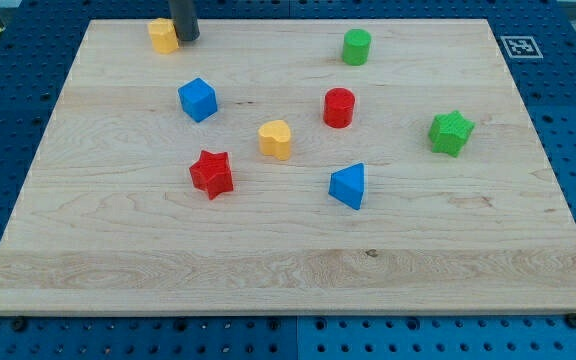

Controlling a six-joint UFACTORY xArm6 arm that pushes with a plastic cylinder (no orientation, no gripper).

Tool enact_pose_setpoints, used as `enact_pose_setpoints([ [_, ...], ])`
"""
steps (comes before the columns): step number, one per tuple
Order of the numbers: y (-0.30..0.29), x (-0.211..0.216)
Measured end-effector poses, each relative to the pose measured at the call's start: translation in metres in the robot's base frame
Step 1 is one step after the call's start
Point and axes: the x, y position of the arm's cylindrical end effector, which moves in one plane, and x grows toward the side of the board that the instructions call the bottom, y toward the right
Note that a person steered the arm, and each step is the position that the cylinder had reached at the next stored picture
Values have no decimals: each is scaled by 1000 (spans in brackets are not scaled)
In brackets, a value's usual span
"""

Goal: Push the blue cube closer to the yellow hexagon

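Your tip (187, 38) sits at the desk's (268, 260) far left edge, touching or just right of the yellow hexagon (163, 35); no pincer exists, only the rod. The blue cube (197, 99) lies nearer, slightly right. Circle to its near side, clear of the red star (211, 173), then push far-left.

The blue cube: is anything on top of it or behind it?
Nothing lies on the blue cube. Behind it, toward the view's top, stand the yellow hexagon and my tip. Its underside is hidden.
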Motion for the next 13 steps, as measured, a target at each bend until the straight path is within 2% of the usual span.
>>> enact_pose_setpoints([
  [3, -27, 0],
  [4, 13, 21],
  [6, 74, 124],
  [7, 74, 133],
  [8, 74, 164],
  [12, 40, 155],
  [13, 18, 136],
])
